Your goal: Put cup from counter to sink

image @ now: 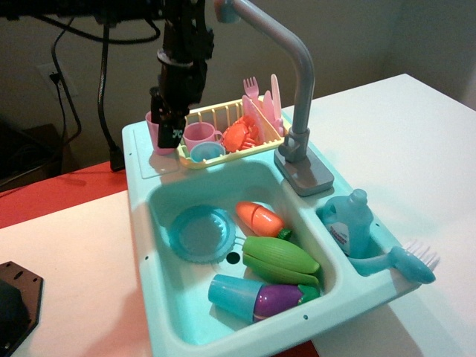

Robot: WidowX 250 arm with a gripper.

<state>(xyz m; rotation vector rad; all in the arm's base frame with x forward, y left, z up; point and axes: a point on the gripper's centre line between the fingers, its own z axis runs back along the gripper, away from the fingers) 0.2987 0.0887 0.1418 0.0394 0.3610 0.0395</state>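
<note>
We see a white tabletop [416,141] carrying a pale turquoise toy sink unit, with a strip of red surface [52,195] showing at the left beyond the white edge. Behind it stands a plain beige wall [357,37] with a white power outlet [47,74] and dark cables [65,89] hanging down past it. A black object [15,301] sits at the lower left corner of the table. The cup [156,134] stands upright on the counter [149,165] at the back left of the unit, just beside the yellow dish rack [223,123]. The black gripper [169,130] hangs down right at the cup, overlapping its right side, but we cannot tell whether its jaws are closed on it or how wide they stand. The rack holds a pink mug [199,134], a small blue bowl, an orange toy and pink cutlery. The grey faucet [294,97] rises at the right of the rack. In the sink [160,204] lie a blue strainer plate [201,233], an orange carrot, a green corn cob, a blue tumbler [232,295] and a purple aubergine. A blue soap bottle [349,222] and a dish brush [405,260] rest in the side compartment.
</note>
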